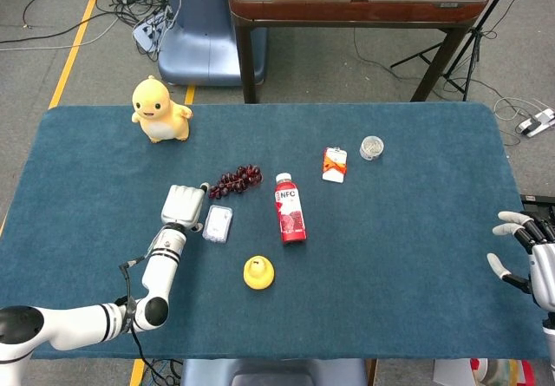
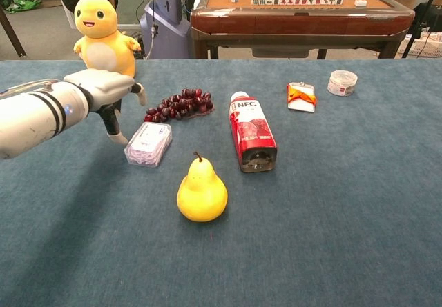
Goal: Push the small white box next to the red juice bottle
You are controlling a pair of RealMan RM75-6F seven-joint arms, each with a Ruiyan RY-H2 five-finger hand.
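Observation:
The small white box (image 1: 218, 223) (image 2: 148, 143) lies flat on the blue table, left of the red juice bottle (image 1: 290, 208) (image 2: 251, 132), which lies on its side. A gap separates the two. My left hand (image 1: 183, 206) (image 2: 103, 93) hovers just left of the box with fingers pointing forward, one fingertip close to the box's left edge; it holds nothing. At the table's far right edge my right hand (image 1: 529, 258) hovers with its fingers spread and nothing in them.
A bunch of dark grapes (image 1: 236, 179) (image 2: 178, 104) lies just behind the box. A yellow pear (image 1: 258, 272) (image 2: 202, 192) stands in front of the gap. A yellow plush toy (image 1: 158, 108), an orange-white packet (image 1: 334, 164) and a small round tub (image 1: 371, 147) sit farther back.

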